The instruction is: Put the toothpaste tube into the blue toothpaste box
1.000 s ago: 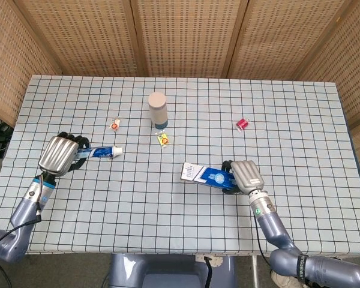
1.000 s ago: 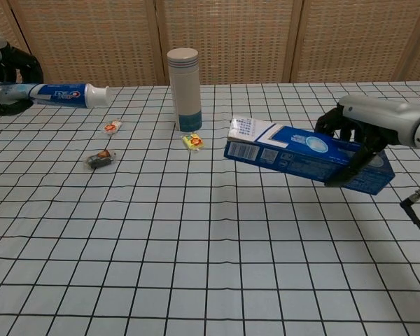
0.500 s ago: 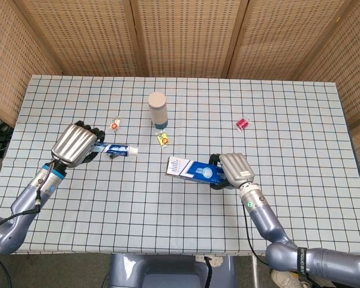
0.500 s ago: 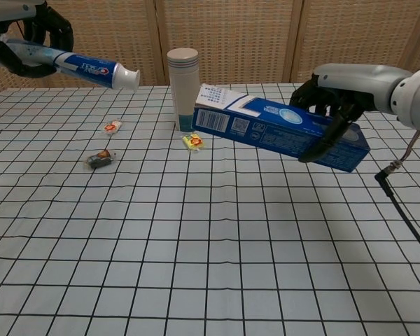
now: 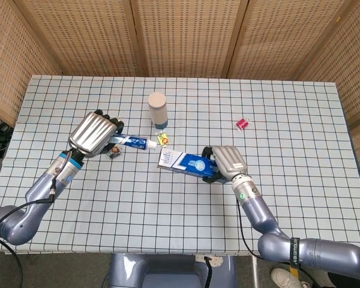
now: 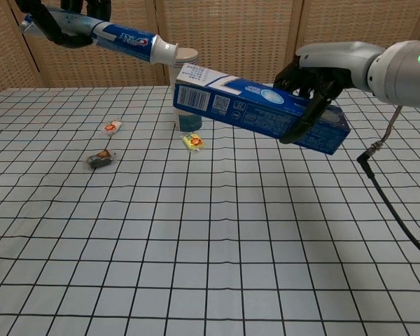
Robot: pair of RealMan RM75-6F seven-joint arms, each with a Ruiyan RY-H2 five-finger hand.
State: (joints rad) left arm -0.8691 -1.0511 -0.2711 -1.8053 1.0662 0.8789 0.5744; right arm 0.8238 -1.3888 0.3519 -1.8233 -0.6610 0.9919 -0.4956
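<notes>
The left hand (image 5: 96, 133) has its dark fingers (image 6: 63, 21) wrapped around the crimped end of the toothpaste tube (image 6: 119, 36), a soft, glossy blue-and-white tube with a white cap, held up off the counter (image 5: 300, 180) and tilted slightly cap-down. The right hand (image 5: 227, 163) has its fingers (image 6: 315, 94) clamped over the far end of the blue box (image 6: 259, 108), a long cardboard carton with printed sides and a white flap end, also lifted and sloping. The cap points at the flap end of the box; the two are close but apart.

The counter is covered with a white cloth ruled in a dark grid. Behind it stand woven wicker screens (image 5: 180, 36).

From above, the hands show as ribbed silver shells, and a small red thing (image 5: 242, 124) lies well off to the right, which the chest view does not catch. From the chest, a tall matte cylinder (image 6: 189, 115) with a blue band at its foot stands behind the box. A yellow wrapped sweet (image 6: 192, 142) lies just beside it. Further left lie a red-and-white wrapped piece (image 6: 113, 127) and a dark one (image 6: 101, 160). A black cable (image 6: 399, 217) trails down from the right arm.
</notes>
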